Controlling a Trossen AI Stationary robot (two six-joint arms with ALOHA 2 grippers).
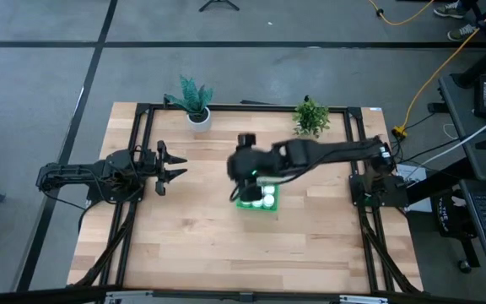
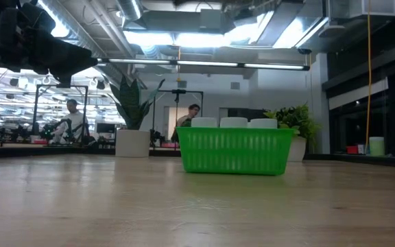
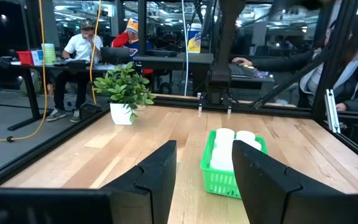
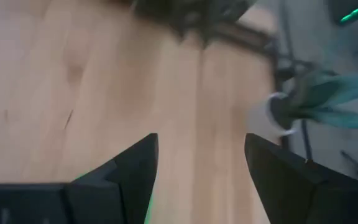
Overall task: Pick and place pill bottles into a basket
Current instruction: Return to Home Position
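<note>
The green basket (image 1: pixel 260 205) stands at the table's middle, with several white pill bottles (image 1: pixel 267 200) upright inside it. In the low view their caps (image 2: pixel 233 123) stick out above the basket's wall (image 2: pixel 233 151). My right gripper (image 1: pixel 241 179) hangs over the basket's left end, open and empty, and in its wrist view (image 4: pixel 201 149) only bare wood shows between the fingers. My left gripper (image 1: pixel 174 166) is open and empty at the table's left, pointing toward the basket (image 3: pixel 225 177), and shows in its wrist view (image 3: pixel 205 155).
A spiky plant in a white pot (image 1: pixel 196 103) and a bushy plant (image 1: pixel 310 116) stand at the table's far edge. A black frame (image 1: pixel 226 108) runs round the table. People sit beyond the table (image 3: pixel 347 56). Bare wood lies toward the near edge (image 1: pixel 243 253).
</note>
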